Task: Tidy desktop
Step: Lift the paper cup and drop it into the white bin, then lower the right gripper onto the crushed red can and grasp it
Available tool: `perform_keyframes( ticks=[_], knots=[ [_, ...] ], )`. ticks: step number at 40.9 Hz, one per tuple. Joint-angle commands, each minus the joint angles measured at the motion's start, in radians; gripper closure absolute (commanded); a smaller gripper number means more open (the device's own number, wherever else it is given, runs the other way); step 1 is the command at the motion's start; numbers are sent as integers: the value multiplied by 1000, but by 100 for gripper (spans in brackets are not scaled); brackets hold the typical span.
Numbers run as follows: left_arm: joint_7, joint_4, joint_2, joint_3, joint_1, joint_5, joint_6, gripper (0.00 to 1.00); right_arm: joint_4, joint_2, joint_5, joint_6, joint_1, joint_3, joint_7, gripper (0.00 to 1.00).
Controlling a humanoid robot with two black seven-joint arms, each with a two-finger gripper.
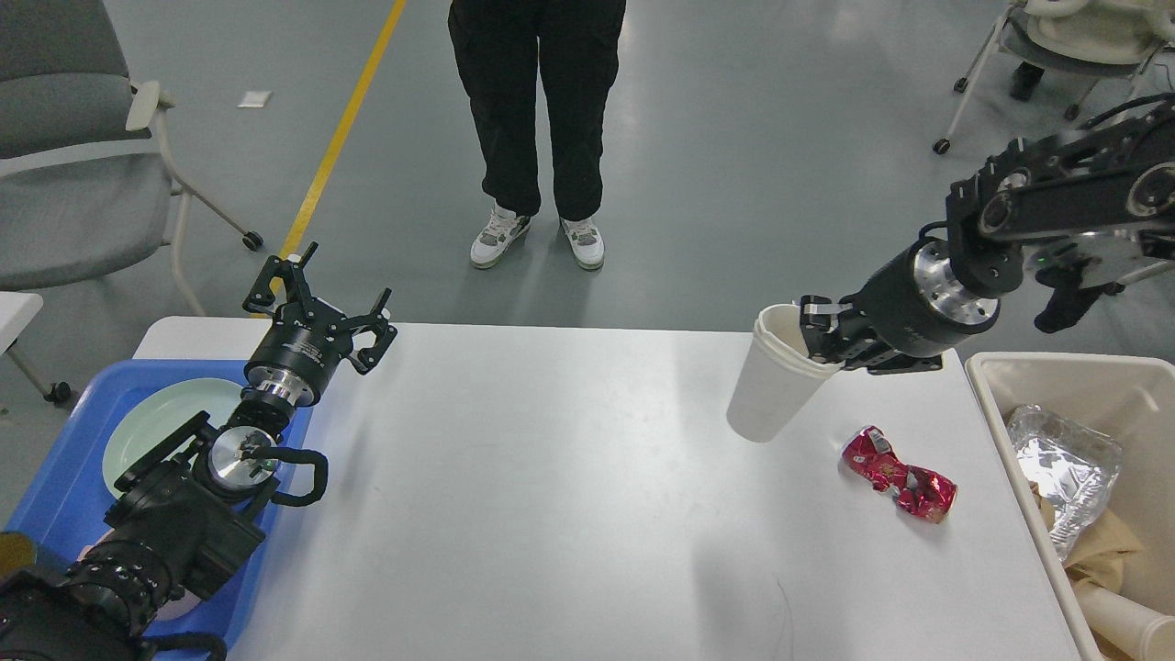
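While the white tabletop [551,477] fills the middle of the view, its nearest stretch lies bare. At its left edge sits a blue tray [64,496] holding a pale green plate [151,427], partly hidden by the left arm. Toward the right lies a crushed red can [898,475], and just off the right edge stands a beige bin [1083,386] with crumpled foil [1065,468] inside. Farther back, the left pincer [321,294] hangs spread wide and empty over the tabletop's left corner. The right pincer [824,341] grips the rim of a white paper cup [776,376], tilted above the tabletop. Beyond, a person's legs [537,128] stand on the floor.
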Motion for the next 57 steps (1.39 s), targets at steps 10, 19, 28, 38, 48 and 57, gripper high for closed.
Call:
perform_keyframes(
  ticks=[10,19,28,38,48,57],
  knots=[
    [0,0,0,0,1,0,0,3,-575,-148,-91,-146,-529,-115,0,100],
    [1,0,0,0,-1,0,0,3,-954,-176,22,-229,-907,-99,-18,100],
    [0,2,0,0,-1,0,0,3,-1149,-156,165,-422,-1197,-99,-25,100],
    [0,2,0,0,1,0,0,3,-1272,-127,191,-436,-1315,-63,-28,6],
    [0,0,0,0,1,0,0,3,-1263,-124,191,-427,-1270,-33,-28,0],
    [0,0,0,0,-1,0,0,3,-1021,-119,173,-349,-956,-13,-25,0]
  ],
)
